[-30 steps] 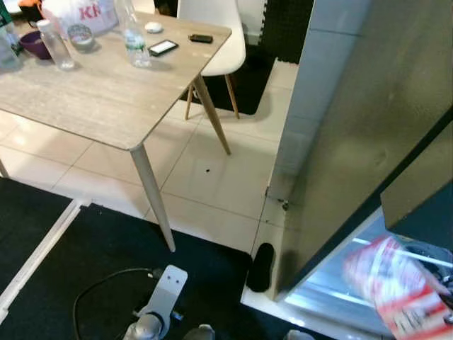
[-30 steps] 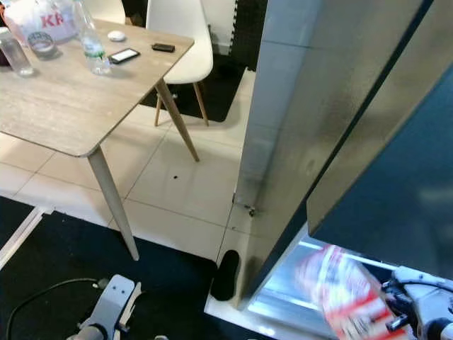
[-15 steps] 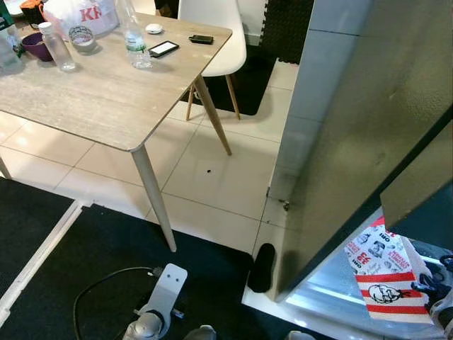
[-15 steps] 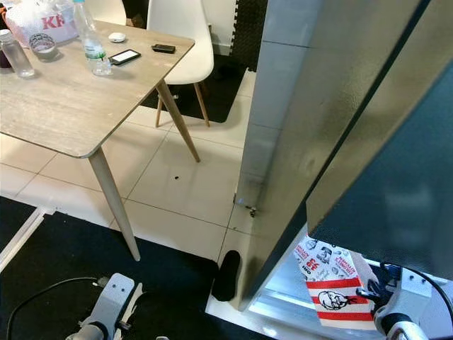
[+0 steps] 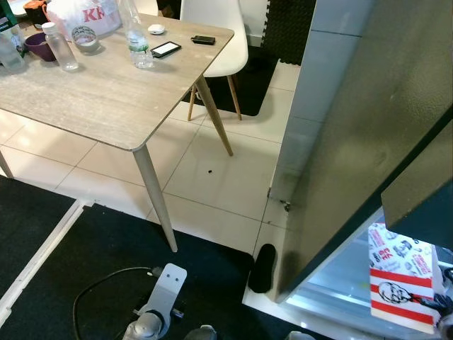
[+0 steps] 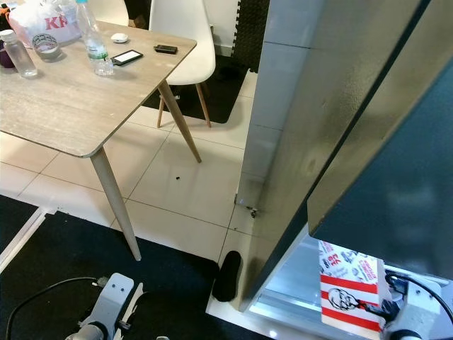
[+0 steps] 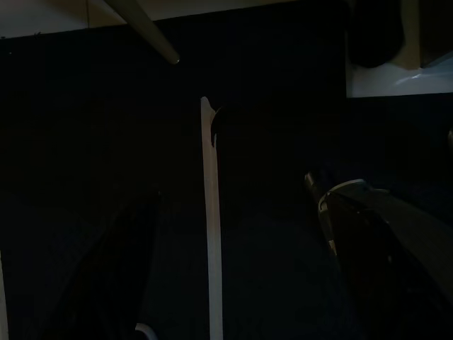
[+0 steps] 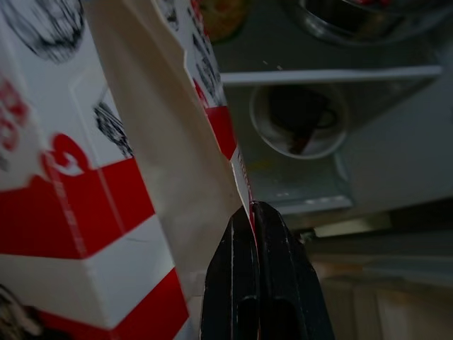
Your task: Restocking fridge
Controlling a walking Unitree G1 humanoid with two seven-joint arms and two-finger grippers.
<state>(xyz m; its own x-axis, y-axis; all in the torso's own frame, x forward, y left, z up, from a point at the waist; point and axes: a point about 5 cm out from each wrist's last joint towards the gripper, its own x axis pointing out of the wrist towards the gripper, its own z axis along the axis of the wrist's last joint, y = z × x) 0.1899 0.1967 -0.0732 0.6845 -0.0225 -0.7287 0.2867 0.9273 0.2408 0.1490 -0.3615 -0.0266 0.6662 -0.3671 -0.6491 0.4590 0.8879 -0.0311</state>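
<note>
Right wrist view has our right gripper [image 8: 256, 219] with its fingers [image 8: 244, 283] squeezed tight together, pinching the edge of the red-and-white box [image 8: 106, 184]. We're holding that box upright at the open fridge [image 5: 368, 106], low down by the lit shelf [image 6: 297, 283], with a bowl [image 8: 297, 120] further inside. Left gripper [image 7: 233, 234] hangs over the dark mat [image 5: 85, 241], fingers spread apart, holding nothing. Off to our left, the surface [image 5: 99, 92] has bottles [image 5: 134, 35] and a phone [image 5: 164, 49] on it.
</note>
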